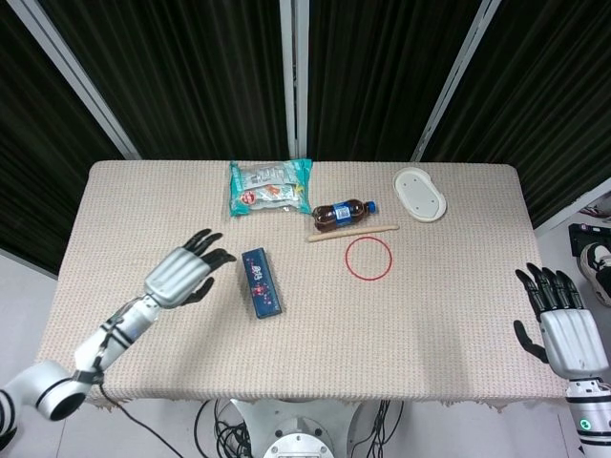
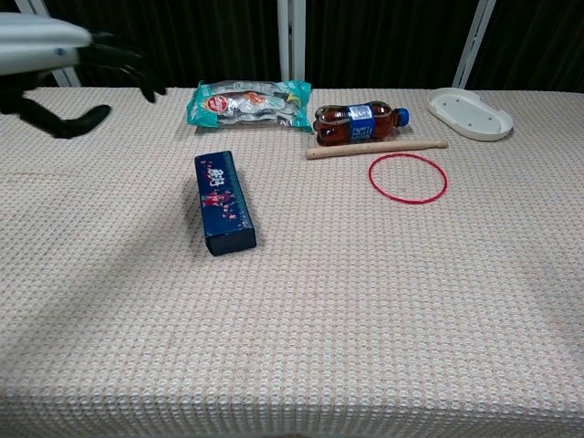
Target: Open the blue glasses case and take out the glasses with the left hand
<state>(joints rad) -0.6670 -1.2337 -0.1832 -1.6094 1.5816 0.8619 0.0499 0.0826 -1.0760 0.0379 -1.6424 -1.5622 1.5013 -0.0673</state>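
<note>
The blue glasses case [image 1: 261, 281] lies shut near the middle of the bench [image 1: 430, 315], its long side running from front to back, tipped a little. It looks hard, light and smooth, so grab it by its long sides. The left hand [image 1: 181, 276] hovers just beside it, fingers spread and empty.

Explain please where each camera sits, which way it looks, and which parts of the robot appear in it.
Head view: high above the near table edge, looking steeply down on the whole table; shows the left hand with its arm, and the right hand.
Chest view: low at the near edge, looking across the table toward the curtains; shows only the left hand.
Shared: blue glasses case, bottle, red ring, left hand.
</note>
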